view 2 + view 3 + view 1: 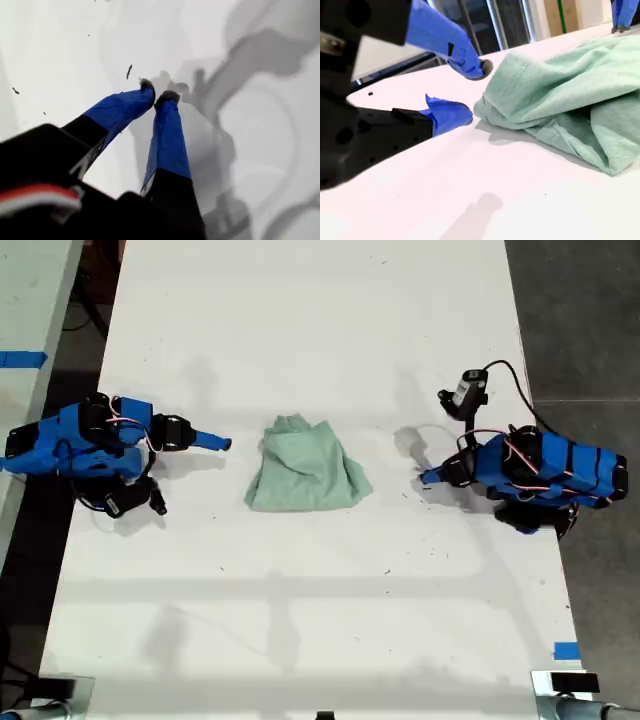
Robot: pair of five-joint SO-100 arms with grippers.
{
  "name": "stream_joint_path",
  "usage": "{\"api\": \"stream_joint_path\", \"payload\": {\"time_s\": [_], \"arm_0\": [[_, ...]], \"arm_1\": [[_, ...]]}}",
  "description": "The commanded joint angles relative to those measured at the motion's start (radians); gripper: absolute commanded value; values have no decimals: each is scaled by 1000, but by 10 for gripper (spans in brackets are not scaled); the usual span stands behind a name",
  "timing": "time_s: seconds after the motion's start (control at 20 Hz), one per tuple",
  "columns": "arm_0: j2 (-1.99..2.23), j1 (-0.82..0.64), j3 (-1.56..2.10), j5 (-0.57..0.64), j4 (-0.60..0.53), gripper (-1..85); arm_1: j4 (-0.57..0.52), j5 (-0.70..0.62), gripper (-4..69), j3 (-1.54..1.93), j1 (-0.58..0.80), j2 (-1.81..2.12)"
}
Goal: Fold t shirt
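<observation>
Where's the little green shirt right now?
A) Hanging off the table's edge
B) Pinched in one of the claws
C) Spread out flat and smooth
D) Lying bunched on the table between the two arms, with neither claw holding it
D: the t shirt lies crumpled on the white table between the two arms, and my second claw is open just beside it, not gripping it.

Bare worktop (60, 45) is lying open ahead of my first tool (154, 95), with nothing blocking. The t shirt (560, 95) bundle is sitting just ahead of my second tool (472, 92), blocking the straight path. Clear worktop is running beside the bundle.
</observation>
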Motion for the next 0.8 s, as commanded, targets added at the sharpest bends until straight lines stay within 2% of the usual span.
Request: {"api": "stream_joint_path", "payload": {"time_s": [0.0,0.5,0.6,0.75], "arm_0": [[5,25,38,8,0,104],[5,25,38,8,0,103],[5,14,38,9,0,56],[5,6,38,9,0,55]], "arm_1": [[-6,-20,46,54,11,12],[-6,-20,46,54,11,12],[-6,-20,46,54,11,12],[-6,-20,46,54,11,12]]}}
